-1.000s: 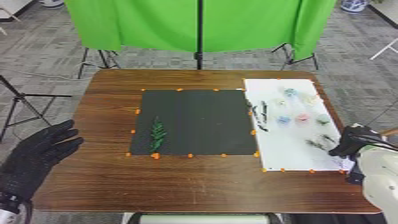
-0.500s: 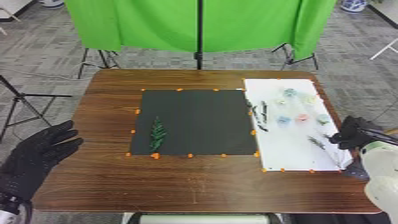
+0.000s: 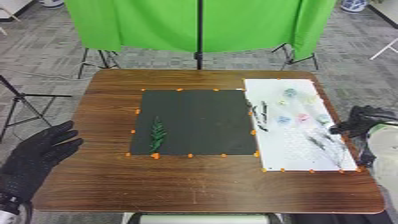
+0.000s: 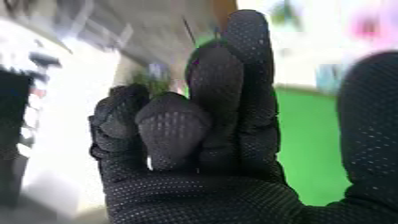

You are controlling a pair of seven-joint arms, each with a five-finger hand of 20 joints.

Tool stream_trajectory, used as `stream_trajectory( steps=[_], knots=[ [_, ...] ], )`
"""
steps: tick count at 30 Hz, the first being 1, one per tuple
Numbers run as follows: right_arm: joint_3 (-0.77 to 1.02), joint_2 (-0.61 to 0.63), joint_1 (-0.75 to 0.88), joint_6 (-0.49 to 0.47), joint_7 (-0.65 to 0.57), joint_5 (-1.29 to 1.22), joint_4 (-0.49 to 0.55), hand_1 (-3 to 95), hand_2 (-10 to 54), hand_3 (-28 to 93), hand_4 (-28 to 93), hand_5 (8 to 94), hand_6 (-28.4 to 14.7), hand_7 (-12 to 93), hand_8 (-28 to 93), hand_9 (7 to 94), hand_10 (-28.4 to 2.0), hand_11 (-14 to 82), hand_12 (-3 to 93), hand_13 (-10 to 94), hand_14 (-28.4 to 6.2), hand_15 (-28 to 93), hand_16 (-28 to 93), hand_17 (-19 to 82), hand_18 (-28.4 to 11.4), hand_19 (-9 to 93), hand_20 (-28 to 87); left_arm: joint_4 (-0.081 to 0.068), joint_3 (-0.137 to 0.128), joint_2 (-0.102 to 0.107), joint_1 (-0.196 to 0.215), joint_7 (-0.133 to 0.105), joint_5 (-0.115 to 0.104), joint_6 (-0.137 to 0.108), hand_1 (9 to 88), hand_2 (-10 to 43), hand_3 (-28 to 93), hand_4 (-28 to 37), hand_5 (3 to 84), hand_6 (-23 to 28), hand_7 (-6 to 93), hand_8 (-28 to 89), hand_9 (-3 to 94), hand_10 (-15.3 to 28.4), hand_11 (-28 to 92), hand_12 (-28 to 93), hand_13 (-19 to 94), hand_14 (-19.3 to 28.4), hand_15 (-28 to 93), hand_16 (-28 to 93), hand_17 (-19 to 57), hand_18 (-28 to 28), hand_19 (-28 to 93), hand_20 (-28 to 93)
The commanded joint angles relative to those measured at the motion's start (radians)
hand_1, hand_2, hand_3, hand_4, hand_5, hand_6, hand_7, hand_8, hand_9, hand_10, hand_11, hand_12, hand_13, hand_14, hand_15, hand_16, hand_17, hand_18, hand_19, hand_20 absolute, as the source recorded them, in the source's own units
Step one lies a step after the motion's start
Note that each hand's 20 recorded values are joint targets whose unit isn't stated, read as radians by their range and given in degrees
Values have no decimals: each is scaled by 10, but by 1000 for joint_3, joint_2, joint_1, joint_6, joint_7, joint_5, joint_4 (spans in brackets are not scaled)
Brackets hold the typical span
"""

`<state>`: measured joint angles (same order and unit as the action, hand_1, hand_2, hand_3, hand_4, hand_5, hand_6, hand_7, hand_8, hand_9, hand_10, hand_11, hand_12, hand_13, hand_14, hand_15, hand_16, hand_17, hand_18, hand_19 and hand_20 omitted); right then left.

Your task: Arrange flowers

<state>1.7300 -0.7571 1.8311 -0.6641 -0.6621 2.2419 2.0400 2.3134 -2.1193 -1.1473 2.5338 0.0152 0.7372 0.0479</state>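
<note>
- Looking at that wispy grey sprig [image 3: 330,145], I'm guessing it's weighing next to nothing, thin and springy along the stem, fragile at the tips. Squeezing hard is probably crushing it.
- It's lying on the white board [image 3: 280,150], near the fingers of the right hand [image 3: 362,120]; can't tell if they're touching it.
- I'd be going for the thin bare stretch of stem with thumb and fingertip, keeping off the feathery bits.
- Right hand's fingers are bending loosely, one standing nearly straight, thumb sitting apart. Not seeing anything being pinched.
- Left hand's [image 3: 35,155] fingers are pointing out straight, slightly spread, gripping nothing.
- Head view is showing the layout: green fern sprig [image 3: 157,135] lying on the black mat [image 3: 195,117], between both hands' fingers, well apart from the right ones.
- Wrist view is showing how those fingers are bending, with the pink flower [image 3: 303,118] blurring past the thumb tip.
</note>
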Motion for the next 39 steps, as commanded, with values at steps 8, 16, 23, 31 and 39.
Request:
stream_trajectory(
  steps=[8,16,23,31,39],
  knots=[
    [-76,-11,24,20,4,27,-100,200,-95,676,-283,742,-12,432,-203,788,-106,517,315,759,-78,804,261,359,-214,927,363,-4,9,1,13,4,0,-7,279,30,696,-249,395,44,202,-111,348,119,268,156,276,156,410,-36,-63,223,521,11],
    [-88,-28,29,45,-2,-84,-132,338,-89,713,-282,755,3,437,-227,799,-95,522,308,773,-67,811,254,372,-207,932,367,-8,11,1,4,12,1,-8,279,29,697,-250,395,44,203,-111,348,120,268,156,276,156,409,-36,-63,223,520,11],
    [-73,-48,64,92,58,-131,-157,477,-85,671,-283,793,-1,457,-66,839,-80,517,305,792,-56,813,252,388,-198,932,373,-11,15,3,5,11,-1,-12,280,30,696,-251,395,44,204,-111,348,120,267,155,276,155,410,-36,-63,223,521,11],
    [-42,-53,142,325,141,-94,-145,419,-95,856,-279,804,-20,540,32,894,-81,546,306,846,-50,834,257,439,-201,932,449,-11,12,2,8,8,-1,-8,279,31,697,-250,395,43,205,-111,347,119,268,156,276,155,410,-36,-63,223,521,10],
    [5,-69,147,348,107,35,-9,387,-95,897,-253,798,-21,587,77,922,-76,533,307,866,-45,828,263,464,-205,932,469,-8,10,-3,11,7,3,-4,280,31,698,-252,395,44,205,-112,348,118,268,156,276,155,411,-36,-63,223,521,11]
  ],
)
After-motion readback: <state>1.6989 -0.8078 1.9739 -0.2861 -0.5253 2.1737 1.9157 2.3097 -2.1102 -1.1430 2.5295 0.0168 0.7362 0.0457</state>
